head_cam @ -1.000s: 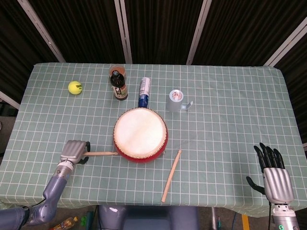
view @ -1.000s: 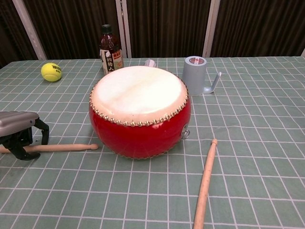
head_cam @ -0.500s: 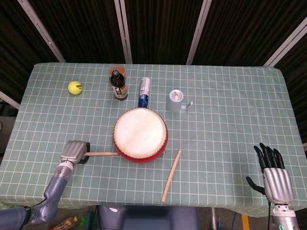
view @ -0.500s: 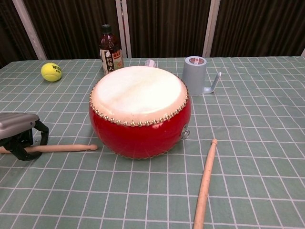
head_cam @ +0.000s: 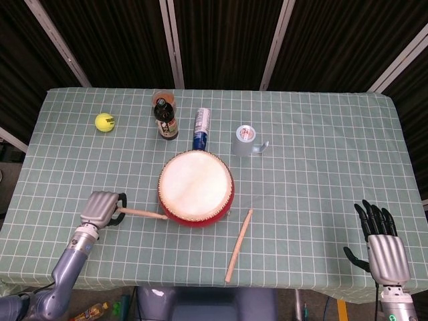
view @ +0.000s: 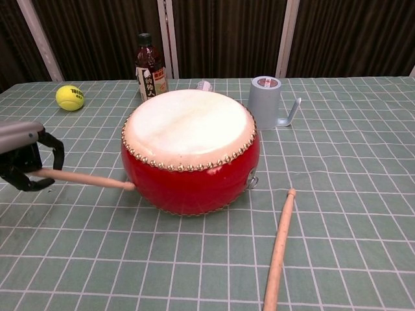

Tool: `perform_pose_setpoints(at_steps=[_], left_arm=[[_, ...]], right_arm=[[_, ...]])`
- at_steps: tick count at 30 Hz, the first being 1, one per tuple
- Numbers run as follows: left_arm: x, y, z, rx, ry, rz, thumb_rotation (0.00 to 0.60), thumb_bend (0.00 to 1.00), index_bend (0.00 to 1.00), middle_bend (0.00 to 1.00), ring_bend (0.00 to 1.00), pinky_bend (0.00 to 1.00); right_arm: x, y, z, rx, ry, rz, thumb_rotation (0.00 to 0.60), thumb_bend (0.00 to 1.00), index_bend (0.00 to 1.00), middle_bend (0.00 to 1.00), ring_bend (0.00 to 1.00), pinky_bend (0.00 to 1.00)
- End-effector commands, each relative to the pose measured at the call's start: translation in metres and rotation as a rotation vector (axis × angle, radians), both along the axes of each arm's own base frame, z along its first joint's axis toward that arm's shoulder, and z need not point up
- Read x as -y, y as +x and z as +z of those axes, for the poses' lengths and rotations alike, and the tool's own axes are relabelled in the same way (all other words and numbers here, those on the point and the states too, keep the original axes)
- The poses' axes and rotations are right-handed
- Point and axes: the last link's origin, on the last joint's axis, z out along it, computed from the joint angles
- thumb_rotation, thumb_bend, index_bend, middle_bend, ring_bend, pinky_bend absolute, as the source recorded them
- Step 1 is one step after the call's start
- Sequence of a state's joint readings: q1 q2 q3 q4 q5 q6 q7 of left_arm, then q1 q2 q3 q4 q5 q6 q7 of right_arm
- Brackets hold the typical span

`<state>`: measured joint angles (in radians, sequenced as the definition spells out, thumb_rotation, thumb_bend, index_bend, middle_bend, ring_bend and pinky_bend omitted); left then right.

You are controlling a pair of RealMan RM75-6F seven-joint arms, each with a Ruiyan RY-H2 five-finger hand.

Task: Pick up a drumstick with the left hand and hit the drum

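Only the head view shows the right hand (head_cam: 382, 246), fingers spread apart at the table's (head_cam: 321, 167) 4 o'clock corner. The left hand (view: 23, 155) has its fingers clamped on a drumstick (view: 87, 179) lying toward 3 o'clock, tip touching the red drum (view: 189, 150) at 9 o'clock.

Drum (head_cam: 196, 187) at table (head_cam: 321, 154) middle, toward front. Left of drum: left hand (head_cam: 100, 209) holds drumstick (head_cam: 142, 213), stick tip at drum side wall. Second drumstick (head_cam: 239, 245) lies on table front-right of drum, apart from it. Behind drum, left to right: bottle (head_cam: 165, 120), can (head_cam: 201, 128) lying on side, cup (head_cam: 247, 141). Cup behind bottle (head_cam: 162, 97), touching or just beside, cannot tell. Tennis ball (head_cam: 104, 122) far left, behind, well apart from bottle. Right hand (head_cam: 380, 243) at front-right table edge, well apart from everything.
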<state>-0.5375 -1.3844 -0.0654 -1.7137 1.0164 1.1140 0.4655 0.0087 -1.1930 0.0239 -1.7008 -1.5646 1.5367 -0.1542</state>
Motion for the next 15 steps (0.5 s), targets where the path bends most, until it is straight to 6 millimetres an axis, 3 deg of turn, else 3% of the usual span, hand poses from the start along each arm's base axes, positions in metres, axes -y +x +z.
perform_pose_setpoints(at_steps=[1, 7, 15], left_arm=[[0.004, 0.012, 0.03, 0.067, 0.059, -0.041, 0.6, 0.53, 0.73, 1.0, 1.0, 1.0], [-0.001, 0.029, 0.068, 0.144, 0.131, -0.081, 0.6, 0.53, 0.74, 1.0, 1.0, 1.0], [-0.04, 0.067, 0.091, 0.219, 0.22, -0.125, 0.6, 0.53, 0.74, 1.0, 1.0, 1.0]], right_arm=[[0.0, 0.0, 0.0, 0.0, 0.0, 0.0, 0.6, 0.25, 0.0, 0.0, 0.0, 0.04], [0.0, 0.001, -0.001, -0.005, 0.003, 0.001, 0.6, 0.25, 0.0, 0.0, 0.0, 0.04], [0.001, 0.002, -0.003, -0.006, 0.007, 0.005, 0.6, 0.25, 0.0, 0.0, 0.0, 0.04]])
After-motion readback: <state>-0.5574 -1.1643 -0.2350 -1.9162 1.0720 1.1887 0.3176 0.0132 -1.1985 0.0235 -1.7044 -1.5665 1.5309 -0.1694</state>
